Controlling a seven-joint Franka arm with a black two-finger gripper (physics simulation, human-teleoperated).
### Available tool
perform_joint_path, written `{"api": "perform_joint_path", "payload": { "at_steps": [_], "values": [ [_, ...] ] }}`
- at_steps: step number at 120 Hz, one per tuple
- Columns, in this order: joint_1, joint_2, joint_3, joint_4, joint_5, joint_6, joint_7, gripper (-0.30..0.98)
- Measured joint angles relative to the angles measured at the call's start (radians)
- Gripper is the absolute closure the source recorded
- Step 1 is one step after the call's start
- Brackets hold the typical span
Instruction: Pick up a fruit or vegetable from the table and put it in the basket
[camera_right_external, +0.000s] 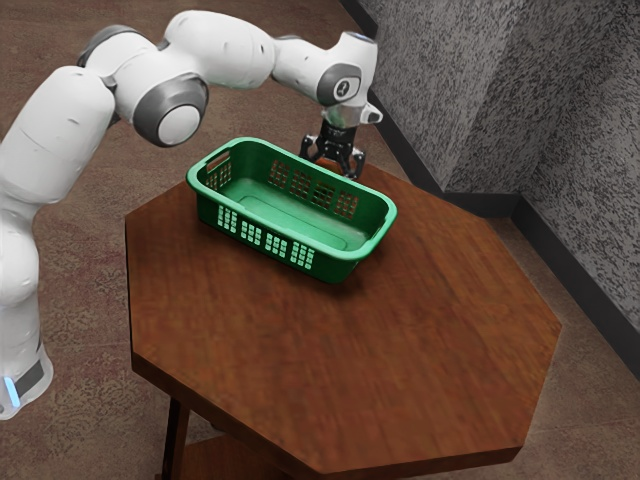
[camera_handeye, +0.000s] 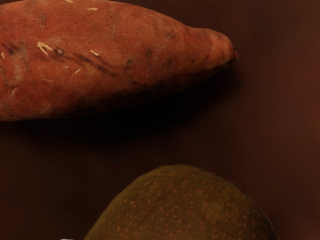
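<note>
While jaws stand apart near basket (camera_right_external: 335, 263) | sweet potato (camera_handeye: 100, 60) lies near green fruit (camera_handeye: 180, 210) | emblem (camera_right_external: 343, 87) unreadable

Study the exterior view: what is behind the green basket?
Behind the basket, the gripper hangs over an orange-brown patch, probably the sweet potato. The basket's far side covers its lower part. The wrist view shows a speckled fruit, which the basket may also be hiding.

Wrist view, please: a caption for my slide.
Sweet potato and speckled greenish fruit, with a shadowed gap between them.
</note>
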Motion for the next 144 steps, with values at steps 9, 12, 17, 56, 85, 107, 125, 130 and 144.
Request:
{"api": "perform_joint_path", "payload": {
  "at_steps": [9,12,17,56,85,107,125,130,144],
  "values": [
    [0.000,0.003,0.000,0.000,0.002,0.000,-0.001,0.33],
    [0.000,0.004,0.000,0.000,0.003,0.000,0.000,0.35],
    [0.000,0.006,0.000,0.000,0.005,0.001,0.001,0.38],
    [0.000,0.022,-0.001,0.064,0.008,-0.010,0.000,0.40],
    [-0.014,-0.054,-0.003,0.155,0.019,-0.088,0.001,0.40],
    [-0.201,-0.374,-0.010,-0.171,0.105,-0.108,-0.006,0.44],
    [-0.294,-0.421,-0.021,-0.250,0.148,-0.081,-0.020,0.45],
    [-0.293,-0.422,-0.022,-0.253,0.154,-0.076,-0.023,0.45],
    [-0.277,-0.423,-0.029,-0.265,0.170,-0.066,-0.039,0.27]
  ]
}}
